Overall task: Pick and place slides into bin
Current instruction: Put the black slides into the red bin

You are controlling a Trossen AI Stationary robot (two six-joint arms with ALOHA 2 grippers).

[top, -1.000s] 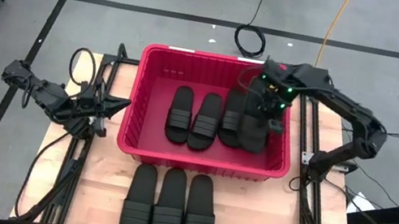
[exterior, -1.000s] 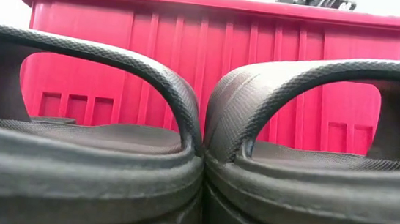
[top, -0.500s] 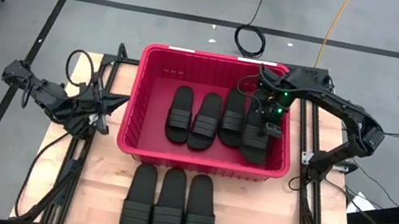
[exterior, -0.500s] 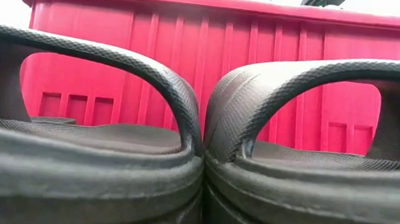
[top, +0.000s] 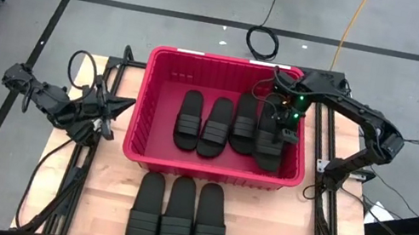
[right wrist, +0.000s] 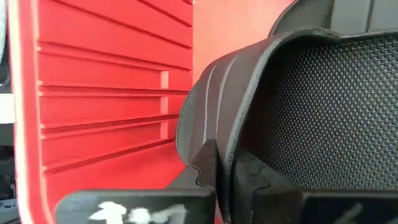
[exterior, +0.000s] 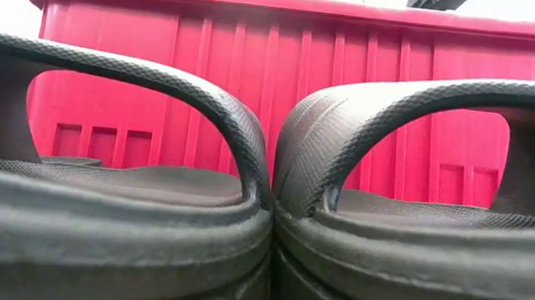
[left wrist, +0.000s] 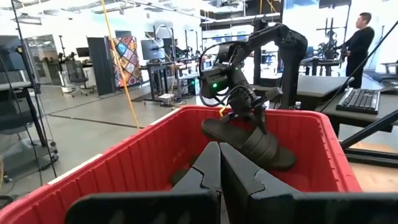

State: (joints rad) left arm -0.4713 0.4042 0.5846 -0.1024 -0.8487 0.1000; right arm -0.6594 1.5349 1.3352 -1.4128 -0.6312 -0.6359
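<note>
The red bin (top: 209, 168) stands mid-table. Three black slides (top: 217, 123) lie side by side on its floor. My right gripper (top: 282, 122) is inside the bin at its right end, shut on a fourth slide (top: 268, 145). This slide also shows in the left wrist view (left wrist: 249, 140). Three more slides (top: 176, 207) lie soles down on the table in front of the bin. Two of them fill the low view (exterior: 115, 204). My left gripper (top: 118, 107) is shut and empty, level, just outside the bin's left wall. My right gripper pinches the edge of the slide's ribbed strap (right wrist: 224, 134) between its two fingers (right wrist: 205, 165). The fingers come from above and the far side, slanting down into the bin. The slide is tilted, its near end (left wrist: 280, 158) lower; whether that end rests on the floor I cannot tell.
The bin's right wall (right wrist: 106, 93) is close beside the held slide. Bare wood table lies left and right of the three front slides. A black cable coil (top: 262, 42) lies on the floor beyond the table. A person (left wrist: 359, 43) stands in the room behind.
My right gripper has gone down and toward the table's near edge inside the bin, still shut on the slide. The slide, which lay partly over its neighbour, has come down beside it at the bin's right end, lined up with the other three.
</note>
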